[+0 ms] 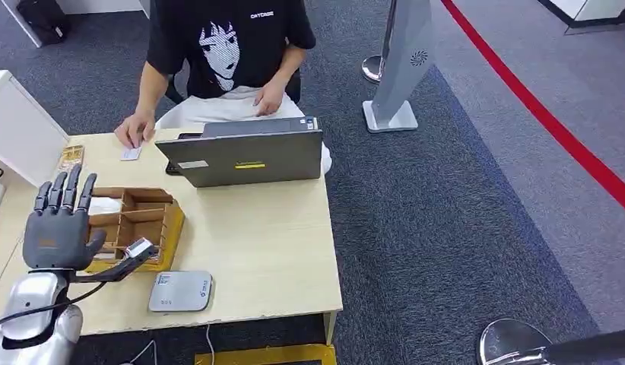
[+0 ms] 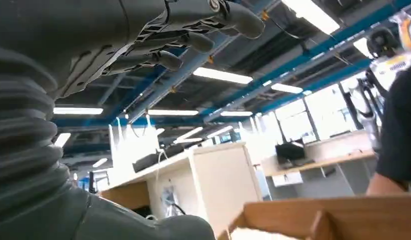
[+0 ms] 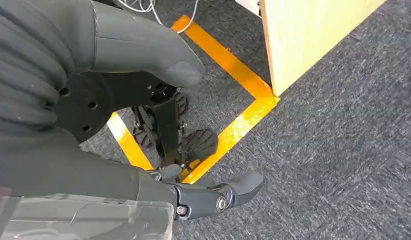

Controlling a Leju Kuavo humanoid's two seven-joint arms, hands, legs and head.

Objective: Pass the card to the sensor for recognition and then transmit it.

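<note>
Head view first, from the left: the left hand [image 1: 57, 224] is raised above the near-left part of the table [image 1: 264, 251], back of the hand to the camera, fingers straight up and spread, nothing in it. Just beside it stands a wooden organizer [image 1: 142, 217] with open compartments; a pale sheet lies in its far-left compartment. The small white-faced piece [image 1: 139, 247] over the organizer's near edge, close to the thumb, is the left wrist camera on its black mount. Near the table's front edge lies the flat grey sensor [image 1: 180, 290], apart from the hand. At the far-left corner a person's hand [image 1: 134, 131] rests on the table with a white card [image 1: 131, 153] just beside its fingers, and a yellow packet [image 1: 71, 157] lies further left. An open grey laptop [image 1: 245, 156] stands in front of the seated person [image 1: 226, 46]. Off the table to the right, a white stand [image 1: 401, 68] rises from grey carpet, and a red line [image 1: 553, 129] crosses the floor.

Right wrist view: the right hand [image 3: 193, 150] hangs beside the table's leg, over yellow floor tape [image 3: 233, 90], fingers loosely apart and holding nothing.
</note>
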